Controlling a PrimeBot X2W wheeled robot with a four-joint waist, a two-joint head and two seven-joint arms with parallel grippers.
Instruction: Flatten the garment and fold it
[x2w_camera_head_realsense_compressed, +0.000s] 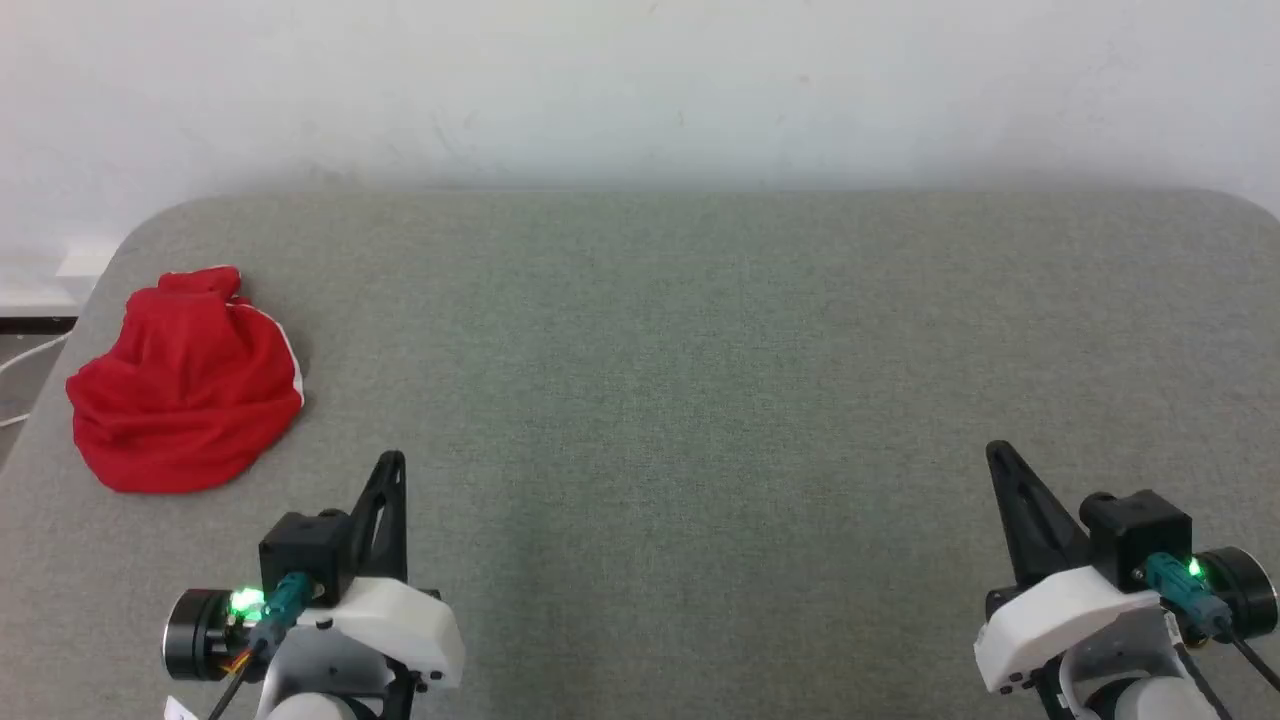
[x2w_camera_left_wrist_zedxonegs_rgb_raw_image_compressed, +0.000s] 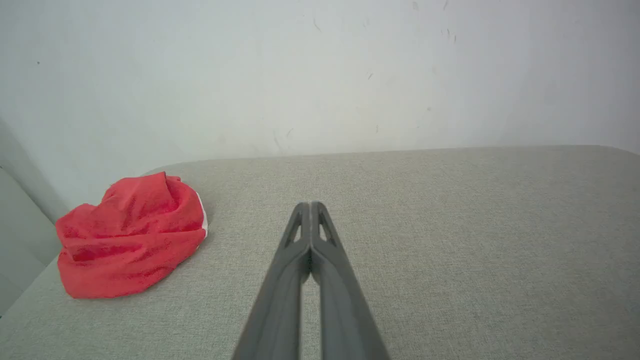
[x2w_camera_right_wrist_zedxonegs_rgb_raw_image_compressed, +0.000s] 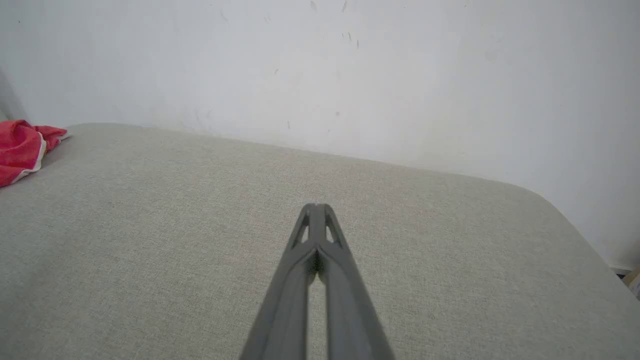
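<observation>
Your garment (x2w_camera_head_realsense_compressed: 185, 385) lies bunched in a red heap at the desk's (x2w_camera_head_realsense_compressed: 700, 350) left edge, close to the far left corner. A thin white stripe (x2w_camera_head_realsense_compressed: 293, 362) runs along its right side. No print is visible, so you cannot tell waistband from hem. In the left wrist view the heap (x2w_camera_left_wrist_zedxonegs_rgb_raw_image_compressed: 130, 235) stands rounded and creased, folded in on itself.

Both arms sit at the near edge. The left claw (x2w_camera_head_realsense_compressed: 390, 470) has its 2 fingers pressed together with nothing between them, and the tips meet cleanly in its wrist view (x2w_camera_left_wrist_zedxonegs_rgb_raw_image_compressed: 310, 207). It is the nearer one, yet apart from the cloth. The right claw (x2w_camera_head_realsense_compressed: 1002, 460) is likewise closed and empty (x2w_camera_right_wrist_zedxonegs_rgb_raw_image_compressed: 316, 210), near the near right corner and well apart from the garment, which shows at the far left of its view (x2w_camera_right_wrist_zedxonegs_rgb_raw_image_compressed: 20, 150).

This looks like a rest pose: fingers closed and drawn back, so the middle of the desk is free for spreading. Flattening has not begun.

I judge your 1st move belongs to the left arm: open the fingers, reach for the heap, and draw it toward the centre where both arms can work. Take 1 layer at the stripe if you can. Soft cloth tends to bunch, and a push to the left could send it off the edge.
</observation>
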